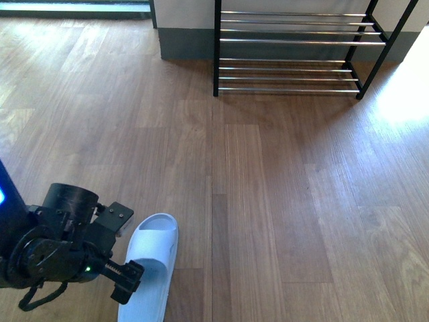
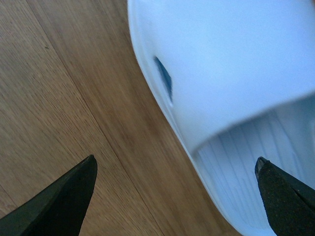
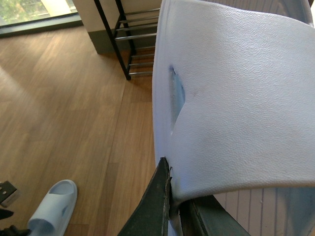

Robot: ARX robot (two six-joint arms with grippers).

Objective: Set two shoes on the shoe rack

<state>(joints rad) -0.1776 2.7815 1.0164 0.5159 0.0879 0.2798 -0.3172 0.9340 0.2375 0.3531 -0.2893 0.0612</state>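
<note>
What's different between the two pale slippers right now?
The floor sandal lies flat on the wood floor; the held sandal is lifted. The left gripper is open over the floor sandal's edge, while the right gripper is shut on the held sandal's strap. Both are pale blue-white one-piece slides.

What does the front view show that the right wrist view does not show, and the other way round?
Only the front view: the whole shoe rack with both ends and bare bars, and the left gripper shown clearly, close to the floor sandal. The right wrist view has at most a scrap of that gripper at its edge.
Only the right wrist view: a second sandal, clamped in the right gripper.
Both: the floor sandal, at least one end of the rack, and the wooden floor.
</note>
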